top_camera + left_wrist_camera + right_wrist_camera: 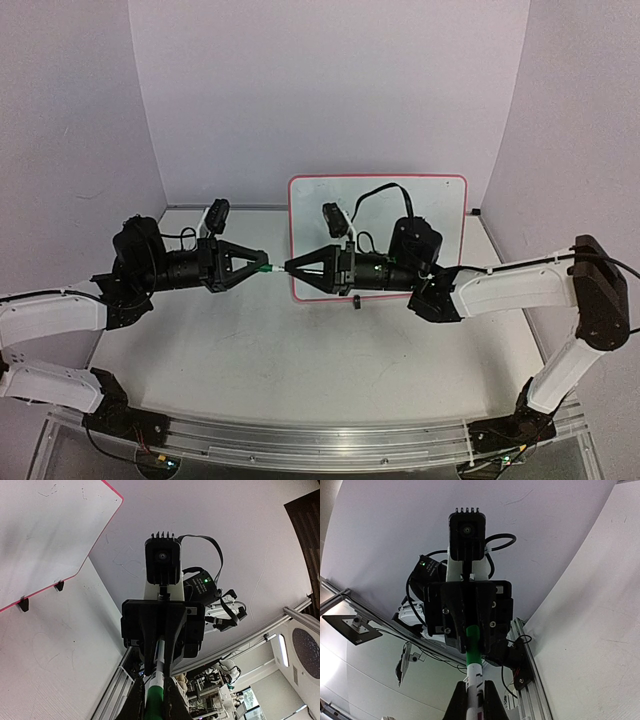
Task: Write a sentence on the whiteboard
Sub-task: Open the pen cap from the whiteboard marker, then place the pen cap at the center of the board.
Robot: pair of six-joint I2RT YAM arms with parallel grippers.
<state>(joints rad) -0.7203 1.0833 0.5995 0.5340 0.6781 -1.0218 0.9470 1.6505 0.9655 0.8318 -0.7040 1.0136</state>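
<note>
Top external — marker (pixel 270 268) near whiteboard (pixel 380 195)

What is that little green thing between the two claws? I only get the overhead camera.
Observer: A marker. The left wrist view shows its green end in the left gripper and its white barrel running into the right gripper.
Visitor: Is anything written on the board? An arm blocks it.
Observer: The left wrist view shows part of the whiteboard unblocked: faint grey smudges there, no green words.
Visitor: Is the right claw really gripping?
Observer: The right wrist view shows the right gripper's fingers closed on the barrel.
</note>
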